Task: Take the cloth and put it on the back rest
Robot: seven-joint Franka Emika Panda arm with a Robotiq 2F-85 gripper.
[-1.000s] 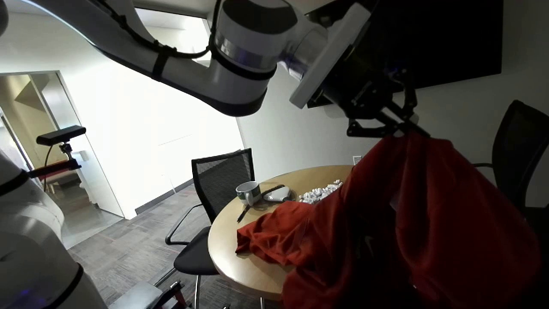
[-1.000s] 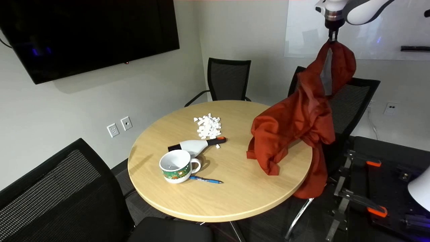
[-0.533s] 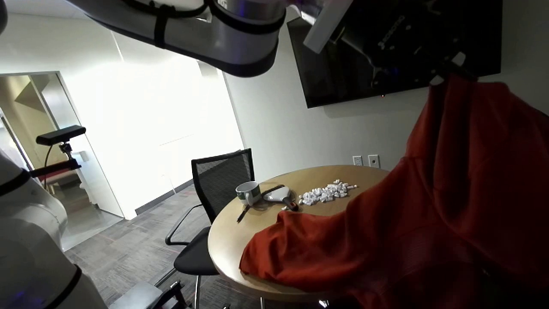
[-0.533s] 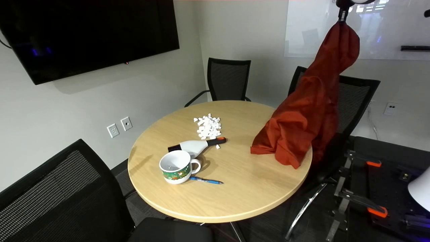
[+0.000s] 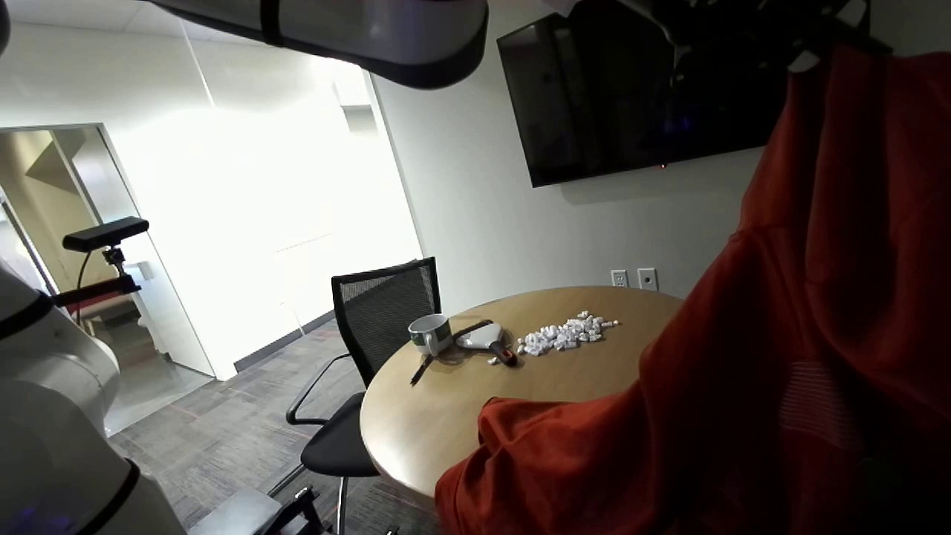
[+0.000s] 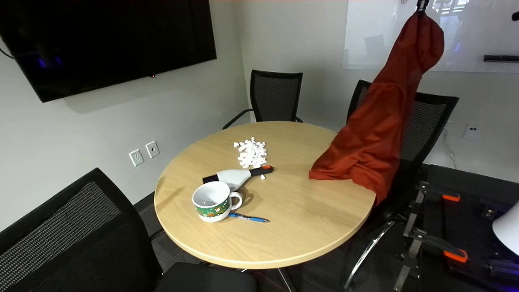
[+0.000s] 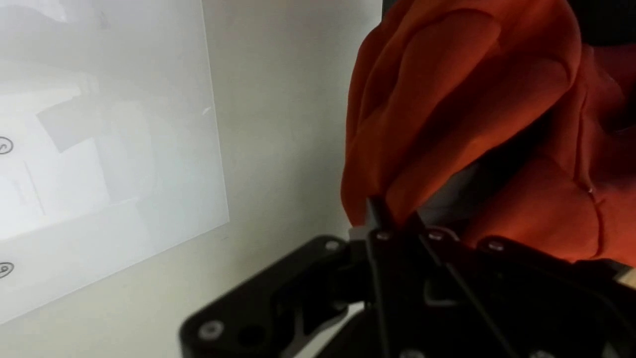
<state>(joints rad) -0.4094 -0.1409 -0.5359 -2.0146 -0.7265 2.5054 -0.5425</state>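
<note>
The red-orange cloth (image 6: 381, 117) hangs stretched from my gripper (image 6: 422, 8). Its lower end lies on the right side of the round table (image 6: 292, 243) and over the edge. The cloth (image 5: 713, 386) also fills the lower right in an exterior view. In the wrist view my gripper (image 7: 395, 214) is shut on the gathered top of the cloth (image 7: 447, 109). The black mesh back rest (image 6: 427, 125) of a chair stands behind the cloth, partly hidden by it. The gripper is well above that back rest in the image.
On the table are a mug (image 6: 215, 205), a blue pen (image 6: 251, 218), a grey-and-black brush-like tool (image 6: 235, 177) and a pile of small white pieces (image 6: 252, 153). Other chairs stand at the back (image 6: 276, 97) and front left (image 6: 73, 235). A wall screen (image 5: 617, 111) hangs behind.
My gripper has risen and moved right in both exterior views, with the cloth in it. The cloth is stretched taller, and its lower end has drawn across the table.
</note>
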